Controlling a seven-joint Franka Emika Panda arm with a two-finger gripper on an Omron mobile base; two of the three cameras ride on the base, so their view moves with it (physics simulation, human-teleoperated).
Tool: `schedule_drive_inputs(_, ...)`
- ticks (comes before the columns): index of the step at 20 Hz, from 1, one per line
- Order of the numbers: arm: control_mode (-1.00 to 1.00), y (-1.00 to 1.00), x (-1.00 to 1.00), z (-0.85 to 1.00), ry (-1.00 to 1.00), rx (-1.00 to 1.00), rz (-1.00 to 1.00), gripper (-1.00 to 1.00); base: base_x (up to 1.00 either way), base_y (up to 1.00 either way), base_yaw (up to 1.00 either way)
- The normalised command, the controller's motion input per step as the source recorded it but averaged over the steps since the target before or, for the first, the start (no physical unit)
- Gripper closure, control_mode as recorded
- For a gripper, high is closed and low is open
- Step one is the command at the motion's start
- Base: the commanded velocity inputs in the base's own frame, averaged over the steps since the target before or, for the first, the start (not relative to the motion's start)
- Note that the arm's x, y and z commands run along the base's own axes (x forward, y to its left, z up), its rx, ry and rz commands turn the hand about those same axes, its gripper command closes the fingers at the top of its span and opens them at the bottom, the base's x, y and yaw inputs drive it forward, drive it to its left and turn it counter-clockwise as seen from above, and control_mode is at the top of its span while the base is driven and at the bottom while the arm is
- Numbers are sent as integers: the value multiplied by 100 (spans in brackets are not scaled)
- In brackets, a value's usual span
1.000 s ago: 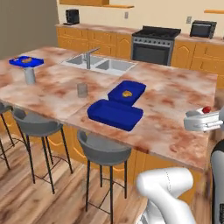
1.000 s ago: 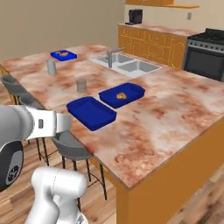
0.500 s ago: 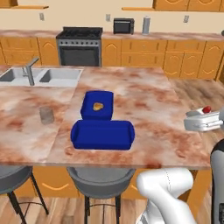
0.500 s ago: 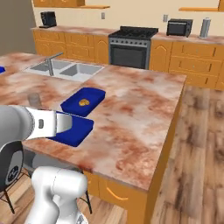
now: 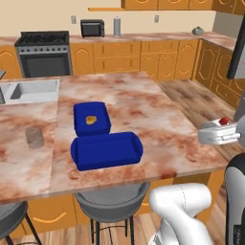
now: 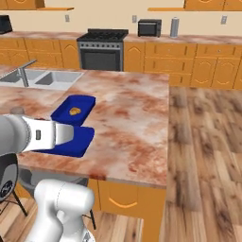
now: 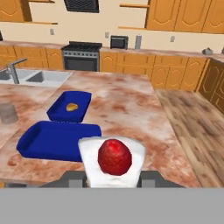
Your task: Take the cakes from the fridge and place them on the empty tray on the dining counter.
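Holding the white cake (image 7: 113,161) with the red cherry, the gripper (image 5: 225,132) is closed on it, beside the counter (image 5: 158,119) with the empty blue tray (image 5: 106,150).

Even, bright, rendered light with no glare; faint soft shadows lie under the mottled reddish-brown marble counter (image 5: 143,103) beyond the claw. Textures look slightly blurred throughout.

The dining counter (image 5: 143,103), a mottled reddish-brown marble island with a steel sink (image 5: 28,91) at its left, carries the empty tray (image 5: 106,150) near its front edge, a like blue tray with a golden pastry (image 5: 91,117) just behind it, and a small grey cup (image 5: 34,137) to their left.
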Motion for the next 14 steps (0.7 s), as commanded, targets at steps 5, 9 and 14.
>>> schedule_drive_inputs(5, 100, 0, 0, 0, 0, 0, 0, 100, 71, 39, -1)
schedule_drive_inputs(9, 100, 0, 0, 0, 0, 0, 0, 100, 88, 13, 11)
schedule_drive_inputs(14, 100, 0, 0, 0, 0, 0, 0, 100, 100, 0, 29)
